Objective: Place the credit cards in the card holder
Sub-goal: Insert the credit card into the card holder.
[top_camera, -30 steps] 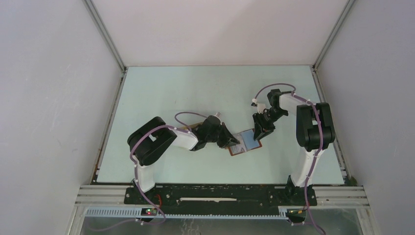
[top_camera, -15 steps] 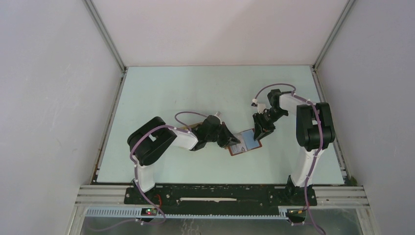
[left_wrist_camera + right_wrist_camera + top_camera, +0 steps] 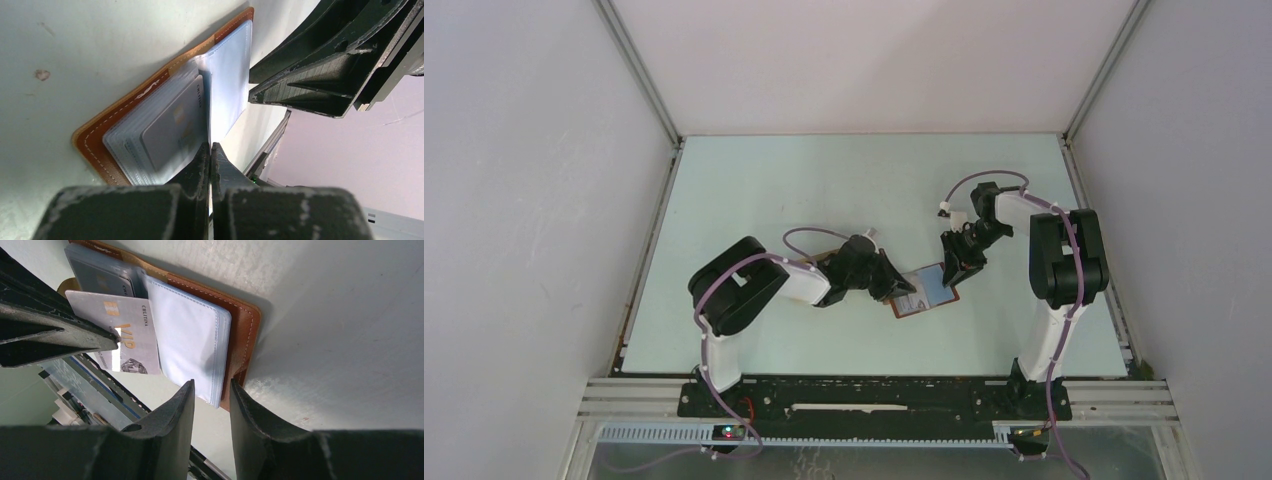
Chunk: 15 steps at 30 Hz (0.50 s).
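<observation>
The card holder lies open on the table between the two grippers, brown leather with clear pockets. A greyish card sits in one pocket. My left gripper is shut on a grey credit card with a gold chip. That card's edge is pushed in beside the clear sleeve and shows edge-on at my left gripper. My right gripper is at the holder's far side. In its wrist view the right gripper has its jaws partly apart, astride the sleeve's corner and the leather rim.
White walls close in the pale green table on three sides. A metal rail runs along the near edge by the arm bases. A sliver of something tan shows behind the left forearm.
</observation>
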Each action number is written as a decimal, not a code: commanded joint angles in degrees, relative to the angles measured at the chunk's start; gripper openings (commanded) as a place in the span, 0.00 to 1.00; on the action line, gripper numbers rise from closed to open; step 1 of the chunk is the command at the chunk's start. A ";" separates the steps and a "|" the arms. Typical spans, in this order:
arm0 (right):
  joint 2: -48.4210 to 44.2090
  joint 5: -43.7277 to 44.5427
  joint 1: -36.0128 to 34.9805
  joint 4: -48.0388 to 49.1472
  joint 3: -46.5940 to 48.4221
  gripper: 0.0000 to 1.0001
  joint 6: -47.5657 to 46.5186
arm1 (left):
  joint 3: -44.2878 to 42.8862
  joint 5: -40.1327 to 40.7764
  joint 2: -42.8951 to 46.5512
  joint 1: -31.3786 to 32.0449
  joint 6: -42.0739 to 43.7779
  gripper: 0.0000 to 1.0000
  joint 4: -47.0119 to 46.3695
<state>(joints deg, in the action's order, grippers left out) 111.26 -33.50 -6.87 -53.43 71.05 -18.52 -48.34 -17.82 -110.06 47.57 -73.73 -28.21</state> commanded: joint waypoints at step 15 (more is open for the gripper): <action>0.19 -0.17 -0.04 -0.44 0.67 0.41 0.11 | -3.83 0.65 -1.68 -0.62 0.23 0.00 4.65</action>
<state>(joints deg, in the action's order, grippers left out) 111.26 -33.50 -6.87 -53.43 71.05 -18.52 -49.25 -18.15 -111.11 47.33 -74.13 -29.30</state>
